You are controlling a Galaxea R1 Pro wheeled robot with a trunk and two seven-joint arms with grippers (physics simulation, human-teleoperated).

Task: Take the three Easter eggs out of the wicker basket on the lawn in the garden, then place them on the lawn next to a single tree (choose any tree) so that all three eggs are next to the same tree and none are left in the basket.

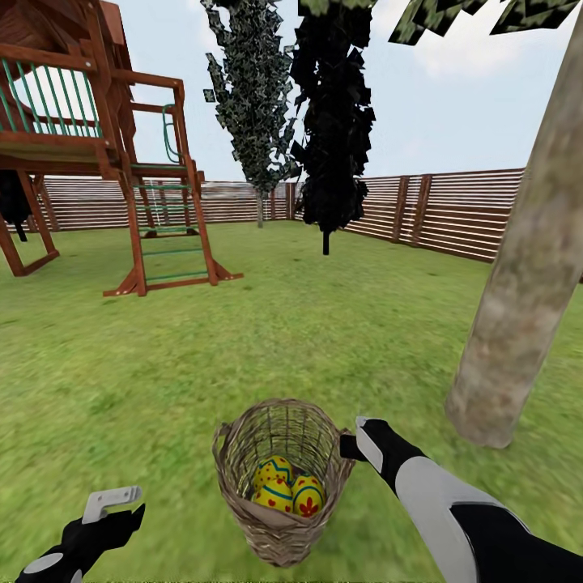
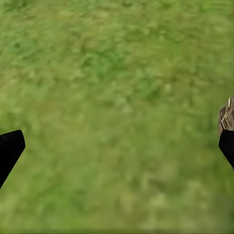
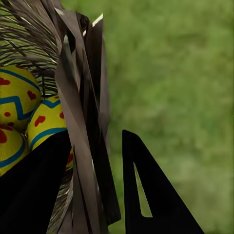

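Wicker basket (image 1: 279, 486) rim sits between the right end effector (image 3: 95, 161) fingers — left end effector (image 1: 113, 506) spread open.

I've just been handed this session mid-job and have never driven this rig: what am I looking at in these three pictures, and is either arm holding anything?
This is a simulated two-armed robot on wheels. The large picture comes from its head camera, looking down over both arms. The other two come from cameras near each gripper, looking along the fingers.

In the head view, the wicker basket stands on the lawn with the three Easter eggs still inside. The thick-trunked tree rises close by on the robot's right; a playset and a fence stand farther back.

The right gripper is at the basket's rim. Its wrist view shows one finger inside, beside the eggs, and the other outside, with the basket wall between them. Whether it is pinching yet, I cannot tell.

The left gripper is open over bare grass, holding nothing.
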